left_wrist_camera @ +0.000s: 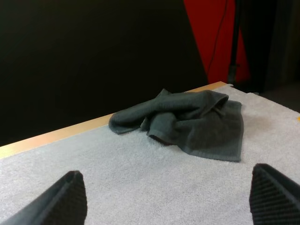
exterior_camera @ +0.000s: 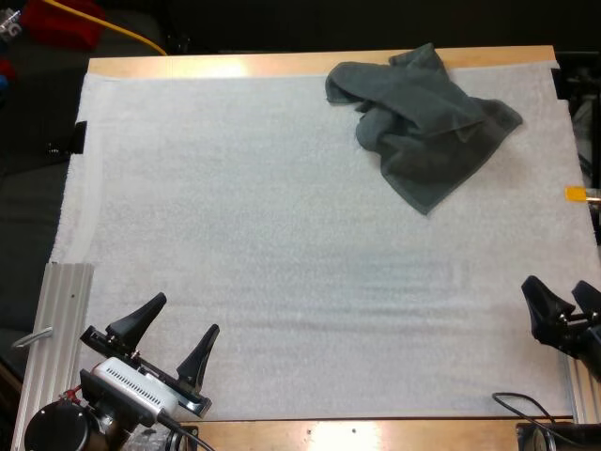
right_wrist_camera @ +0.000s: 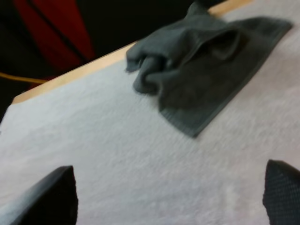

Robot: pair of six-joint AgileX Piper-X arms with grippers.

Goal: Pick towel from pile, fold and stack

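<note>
Nearest me, at 7 o'clock on the white mat [exterior_camera: 263,244], my left end effector [exterior_camera: 174,336] hangs with its fingers spread apart, clear of everything. At 4 o'clock, by the mat's edge, my right end effector [exterior_camera: 563,305] is likewise spread wide and holds nothing. Well apart from both, at 1 o'clock, the crumpled dark grey-green towel [exterior_camera: 423,127] lies with one flat corner pointing back toward me. Its far fold is at the counter's [exterior_camera: 235,64] bare wooden rim.

The towel [exterior_camera: 423,122] is crumpled, its inner folds hidden. The right gripper [exterior_camera: 556,285] is cut off at the high view's edge.
</note>
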